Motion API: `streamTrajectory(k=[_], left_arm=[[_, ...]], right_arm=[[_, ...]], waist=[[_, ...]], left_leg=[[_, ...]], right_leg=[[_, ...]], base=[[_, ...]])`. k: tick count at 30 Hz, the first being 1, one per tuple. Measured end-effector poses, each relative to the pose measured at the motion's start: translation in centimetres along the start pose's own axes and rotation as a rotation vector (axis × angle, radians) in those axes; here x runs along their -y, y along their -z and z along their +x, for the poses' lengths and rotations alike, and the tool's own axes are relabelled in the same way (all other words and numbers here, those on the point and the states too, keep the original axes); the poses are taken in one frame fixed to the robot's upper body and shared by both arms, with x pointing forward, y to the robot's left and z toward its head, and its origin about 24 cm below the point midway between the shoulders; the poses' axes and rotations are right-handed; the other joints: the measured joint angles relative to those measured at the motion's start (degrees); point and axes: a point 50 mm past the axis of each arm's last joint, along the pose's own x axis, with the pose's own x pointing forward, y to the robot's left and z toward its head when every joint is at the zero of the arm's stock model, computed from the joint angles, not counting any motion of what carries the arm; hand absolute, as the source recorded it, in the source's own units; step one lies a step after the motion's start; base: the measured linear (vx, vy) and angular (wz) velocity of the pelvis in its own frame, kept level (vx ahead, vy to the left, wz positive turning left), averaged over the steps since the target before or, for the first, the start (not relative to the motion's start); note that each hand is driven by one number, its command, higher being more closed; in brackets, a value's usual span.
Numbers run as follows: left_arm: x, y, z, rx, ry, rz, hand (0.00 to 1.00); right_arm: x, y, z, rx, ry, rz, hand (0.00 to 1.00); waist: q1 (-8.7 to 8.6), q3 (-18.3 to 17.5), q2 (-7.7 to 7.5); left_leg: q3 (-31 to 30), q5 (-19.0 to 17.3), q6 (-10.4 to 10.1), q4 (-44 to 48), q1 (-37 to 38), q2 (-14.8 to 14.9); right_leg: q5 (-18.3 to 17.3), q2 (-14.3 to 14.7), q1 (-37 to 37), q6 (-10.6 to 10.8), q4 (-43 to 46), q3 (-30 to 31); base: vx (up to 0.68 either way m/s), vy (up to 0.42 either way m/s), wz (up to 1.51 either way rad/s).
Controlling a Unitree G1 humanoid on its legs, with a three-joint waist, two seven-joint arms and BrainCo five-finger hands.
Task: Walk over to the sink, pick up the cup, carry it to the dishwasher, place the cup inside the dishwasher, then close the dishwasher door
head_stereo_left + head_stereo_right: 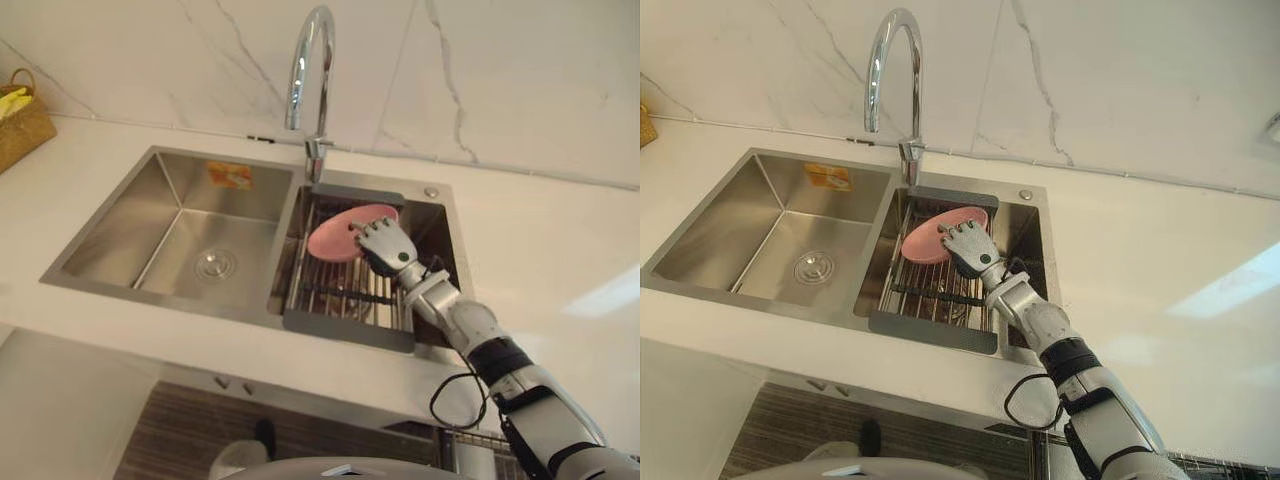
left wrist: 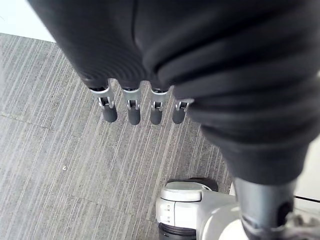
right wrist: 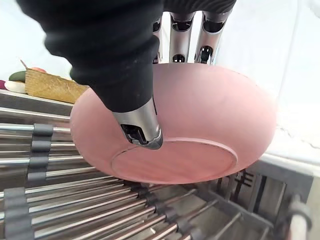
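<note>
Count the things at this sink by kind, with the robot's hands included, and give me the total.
pink bowl: 1
tap: 1
sink basin: 2
wire rack: 1
wicker basket: 1
robot hands: 2, the right hand gripping the bowl and the left hand
Total: 8

A kitchen: steel double sink [image 1: 130, 215], curved tap [image 1: 296, 80], white countertop [image 1: 540, 250], marble-veined wall [image 1: 500, 70] behind.

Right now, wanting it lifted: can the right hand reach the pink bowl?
Likely yes: the right hand grips the pink bowl, fingers over its rim, thumb under it; nothing intervenes.
</note>
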Motion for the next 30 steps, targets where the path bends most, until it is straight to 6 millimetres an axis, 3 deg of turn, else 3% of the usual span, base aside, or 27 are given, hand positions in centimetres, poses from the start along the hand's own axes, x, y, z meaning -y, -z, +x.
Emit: streamTrajectory(k=[7, 14, 21, 30], left_arm=[[0.0, 0.1, 0.0, 0.000, -0.003, 0.033, 0.00], [0.2, 0.3, 0.0, -0.007, -0.008, 0.083, 0.00], [0.2, 0.5, 0.0, -0.012, -0.009, 0.123, 0.00], [0.1, 0.8, 0.0, -0.025, -0.020, 0.190, 0.00]], right_arm=[[2.6, 0.7, 0.2, 0.089, 0.067, -0.060, 1.00], [7.4, 3.3, 0.3, 0.074, 0.211, -0.165, 1.00], [7.9, 3.4, -0.7, 0.101, 0.207, -0.163, 1.00], [10.0, 6.3, -3.7, -0.029, 0.233, -0.260, 1.00]], waist=[[-0.81, 0.0, 0.02], [-2.02, 0.0, 0.09], [-2.87, -0.1, 0.05], [-3.80, -0.5, -0.68]], left_leg=[[1.1, 0.0, 0.0, 0.0, -0.1, 0.1], [3.5, -0.2, -0.1, 0.0, 0.6, 0.2], [4.5, -0.1, 0.1, 0.0, 0.9, 0.2], [7.6, -0.9, 0.9, 0.0, 1.5, -0.1]], right_leg=[[0.3, 0.0, -0.4, 0.0, -0.1, 0.9], [1.1, -0.2, -1.3, -0.1, 0.0, 3.6], [1.7, -0.3, -1.7, -0.2, 0.1, 5.3], [1.6, -1.4, -4.1, -0.2, 2.3, 8.9]], base=[[0.00, 0.000, -0.05], [-0.01, 0.013, -0.19], [-0.02, 0.031, -0.09], [0.00, 0.050, -0.16]])
